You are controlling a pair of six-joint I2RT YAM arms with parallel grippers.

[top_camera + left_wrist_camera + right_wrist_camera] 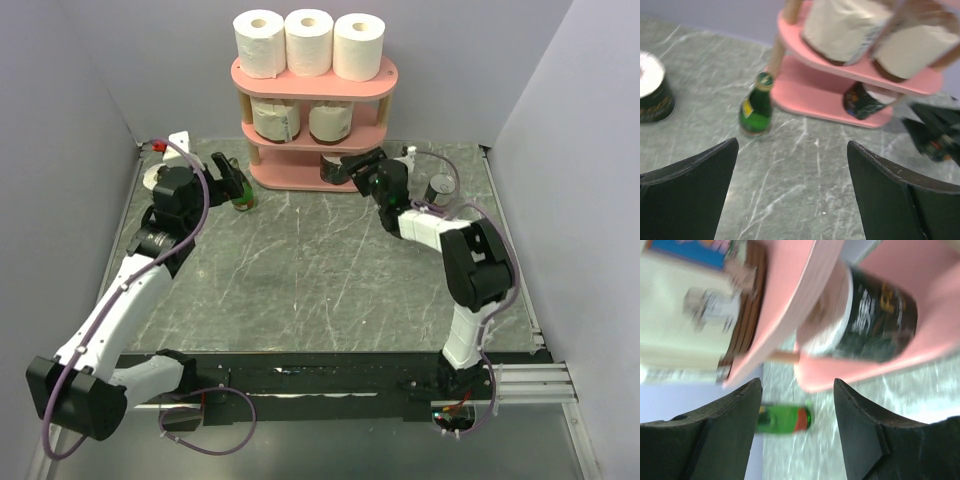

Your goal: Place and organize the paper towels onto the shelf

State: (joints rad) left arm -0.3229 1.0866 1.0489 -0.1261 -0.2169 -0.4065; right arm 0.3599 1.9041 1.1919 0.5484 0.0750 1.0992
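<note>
— Where are the paper towels?

— Three white rolls line the top board of the shelf and two cream rolls sit on the middle one. A dark-banded roll is on the bottom board (label blurred, and I can't tell if it's upright or tipped). A second banded roll stands on the table at left, cut off by the frame.

— And the claws?

— The right gripper is partly parted, just short of the bottom roll, gripping nothing. The left gripper is spread wide and empty, near the green bottle.
</note>
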